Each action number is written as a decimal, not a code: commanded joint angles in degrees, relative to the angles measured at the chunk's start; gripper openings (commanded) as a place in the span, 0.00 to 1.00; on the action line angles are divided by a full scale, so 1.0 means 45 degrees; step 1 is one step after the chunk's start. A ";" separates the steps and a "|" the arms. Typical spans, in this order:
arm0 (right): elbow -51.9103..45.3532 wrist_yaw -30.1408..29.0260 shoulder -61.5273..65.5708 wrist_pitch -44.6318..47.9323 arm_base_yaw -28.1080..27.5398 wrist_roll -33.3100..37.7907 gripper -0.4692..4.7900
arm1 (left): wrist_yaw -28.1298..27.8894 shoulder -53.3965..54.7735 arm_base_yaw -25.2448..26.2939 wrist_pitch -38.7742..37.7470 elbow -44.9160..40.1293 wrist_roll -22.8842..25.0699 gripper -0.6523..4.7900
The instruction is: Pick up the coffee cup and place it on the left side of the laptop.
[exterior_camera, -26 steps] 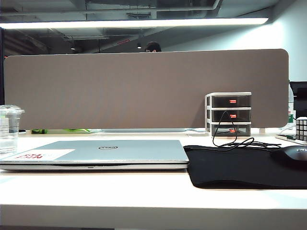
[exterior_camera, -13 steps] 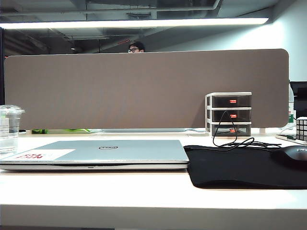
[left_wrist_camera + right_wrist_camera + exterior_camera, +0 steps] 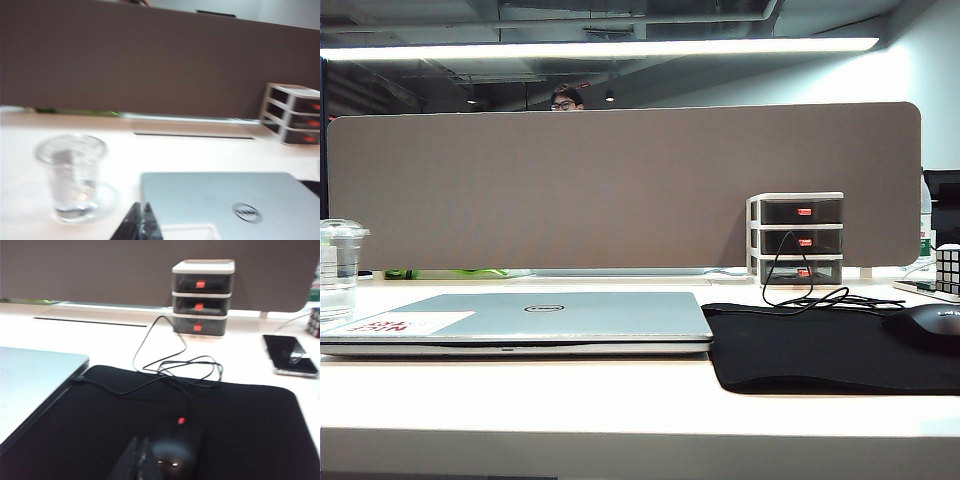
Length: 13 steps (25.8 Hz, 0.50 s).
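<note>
Open-plan office, desk station. Brown fabric partition (image 3: 620, 185) runs along the back of a white desk (image 3: 620, 400); a person's head (image 3: 565, 99) shows above it from the next station. Exposed ceiling ducts, long strip light (image 3: 600, 47). On the desk: closed laptop (image 3: 520, 318), black mouse mat (image 3: 820, 345) with wired mouse (image 3: 925, 325), small three-drawer organizer (image 3: 797, 238), phone (image 3: 290, 354).

A white desk (image 3: 620, 400) with office items laid out on it.
On the desk were set a closed silver laptop (image 3: 535, 318), a clear coffee cup (image 3: 338, 268) just left of it, a black mouse mat (image 3: 820, 350) at its right edge, a 3-drawer organizer (image 3: 797, 238) near the partition, and a phone (image 3: 290, 355).
</note>
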 commanded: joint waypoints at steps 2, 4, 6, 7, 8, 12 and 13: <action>-0.0063 0.0350 -0.0024 0.0214 -0.0005 -0.0359 0.09 | -0.1977 0.0024 -0.0865 -0.0418 0.0024 0.0928 0.11; -0.0063 0.0345 -0.0024 0.0219 -0.0005 -0.0359 0.09 | -0.2885 0.0024 -0.1540 -0.0967 0.0019 0.1467 0.11; -0.0063 0.0345 -0.0024 0.0223 -0.0005 -0.0359 0.09 | -0.4046 0.0024 -0.2370 -0.1297 0.0019 0.1783 0.11; -0.0063 0.0345 -0.0024 0.0228 -0.0005 -0.0359 0.09 | -0.4328 0.0024 -0.2676 -0.1282 0.0019 0.1972 0.11; -0.0063 0.0345 -0.0024 0.0253 -0.0005 -0.0359 0.09 | -0.4459 0.0024 -0.2822 -0.1282 0.0019 0.2089 0.11; -0.0063 0.0355 -0.0024 0.0607 -0.0005 -0.0359 0.09 | -0.5110 0.0024 -0.3026 -0.1273 0.0015 0.2118 0.11; -0.0063 0.0384 -0.0024 0.0719 -0.0005 -0.0355 0.09 | -0.5241 0.0024 -0.3021 -0.1243 0.0015 0.2118 0.11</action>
